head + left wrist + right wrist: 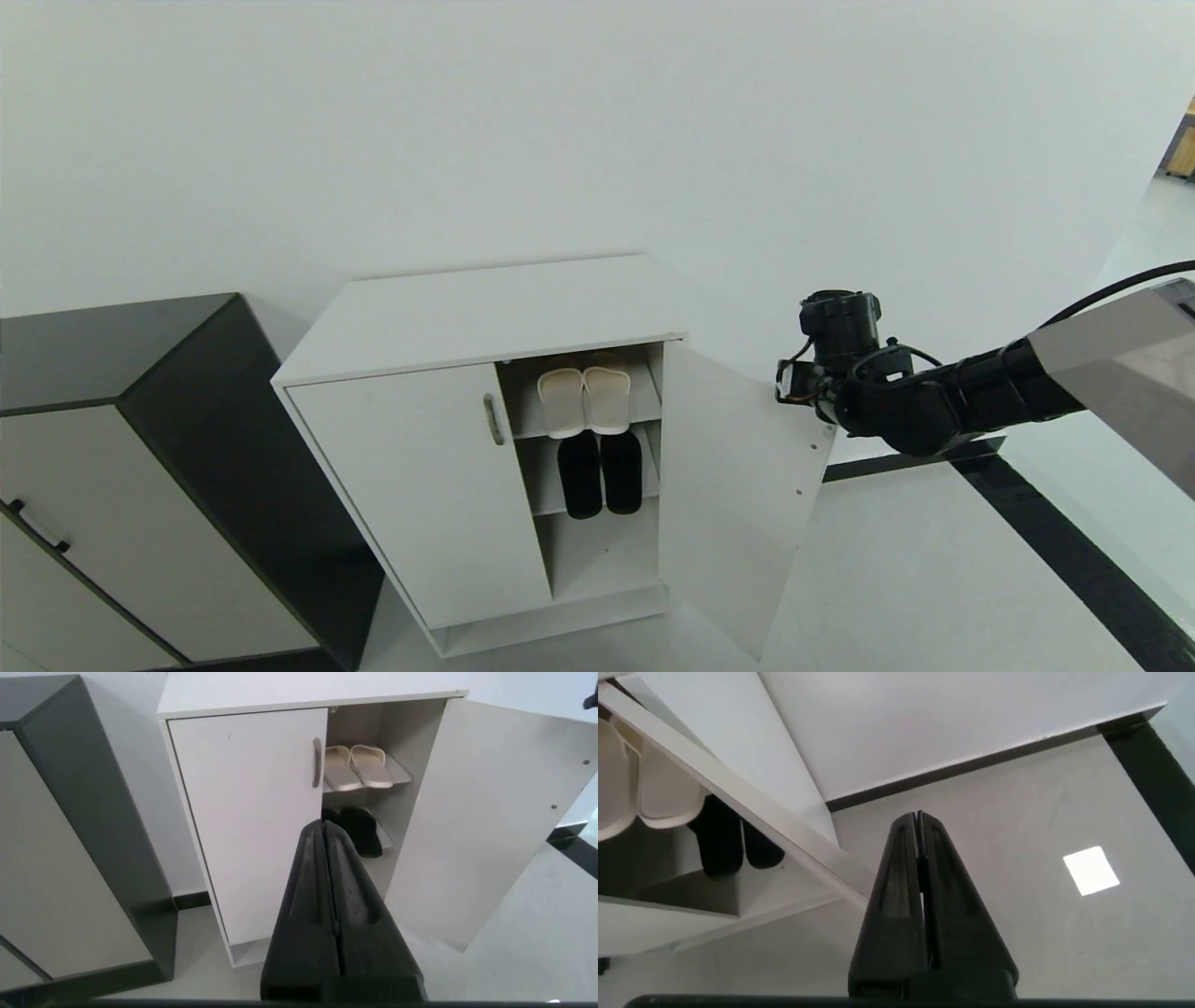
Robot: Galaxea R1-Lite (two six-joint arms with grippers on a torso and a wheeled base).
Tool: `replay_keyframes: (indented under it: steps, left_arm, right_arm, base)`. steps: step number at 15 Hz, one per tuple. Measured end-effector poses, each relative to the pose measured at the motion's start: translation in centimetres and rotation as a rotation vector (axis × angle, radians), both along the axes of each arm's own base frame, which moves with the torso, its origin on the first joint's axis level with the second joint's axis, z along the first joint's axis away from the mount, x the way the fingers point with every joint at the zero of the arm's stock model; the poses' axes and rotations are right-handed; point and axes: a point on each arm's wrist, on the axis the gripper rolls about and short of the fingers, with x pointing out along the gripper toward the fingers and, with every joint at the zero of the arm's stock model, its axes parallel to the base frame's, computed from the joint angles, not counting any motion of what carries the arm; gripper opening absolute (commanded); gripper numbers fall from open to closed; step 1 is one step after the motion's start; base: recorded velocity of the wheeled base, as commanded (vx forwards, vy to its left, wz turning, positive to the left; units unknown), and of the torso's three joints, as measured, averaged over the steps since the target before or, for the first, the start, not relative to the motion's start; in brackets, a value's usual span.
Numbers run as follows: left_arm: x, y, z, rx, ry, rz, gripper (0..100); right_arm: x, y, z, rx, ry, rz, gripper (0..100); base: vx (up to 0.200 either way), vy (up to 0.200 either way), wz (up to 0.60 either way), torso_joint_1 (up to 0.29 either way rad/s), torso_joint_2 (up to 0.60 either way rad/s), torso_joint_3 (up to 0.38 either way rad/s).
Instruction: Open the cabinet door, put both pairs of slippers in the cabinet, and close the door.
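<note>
A white cabinet [485, 313] stands against the wall, its left door [411, 485] closed and its right door [738, 485] swung wide open. A white pair of slippers [585, 399] lies on the upper shelf, and a black pair [602, 471] on the shelf below. My right arm [868, 392] is just beyond the open door's outer edge. In its wrist view the right gripper [920, 821] is shut and holds nothing, beside the door edge [766, 803]. My left gripper [324, 826] is shut and holds nothing, in front of the cabinet and facing the closed door's handle [317, 762].
A dark cabinet [140, 448] with pale doors stands close on the left of the white one. A black stripe [1074, 560] crosses the pale floor at the right. There is open floor in front of the open door.
</note>
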Motion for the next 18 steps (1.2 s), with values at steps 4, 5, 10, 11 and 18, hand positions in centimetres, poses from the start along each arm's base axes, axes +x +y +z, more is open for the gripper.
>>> replay_keyframes:
  steps: [4,5,10,11,18]
  left_arm:
    - [0.0,0.0,0.0,0.0,0.0,0.0,0]
    - [0.0,0.0,0.0,0.0,0.0,0.0,0]
    - [0.0,0.0,0.0,-0.001,0.0,0.0,0]
    - [0.0,0.0,0.0,0.0,0.0,0.0,0]
    - [0.0,0.0,0.0,-0.001,0.0,0.001,0]
  right_arm:
    - [0.0,0.2,-0.5,-0.006,0.014,0.004,0]
    - [-0.1,0.3,-0.6,-0.008,0.016,0.006,0]
    - [-1.1,1.0,-0.9,-0.018,0.034,0.03,0]
    - [-1.6,1.4,-0.8,-0.019,0.038,0.044,0]
    - [-6.2,4.8,0.9,-0.007,0.027,0.162,0]
  base:
    - [0.0,0.0,0.0,0.0,0.0,0.0]
    - [0.0,0.0,0.0,0.0,0.0,0.0]
    - [0.0,0.0,0.0,0.0,0.0,0.0]
    - [0.0,0.0,0.0,0.0,0.0,0.0]
    - [0.0,0.0,0.0,0.0,0.0,0.0]
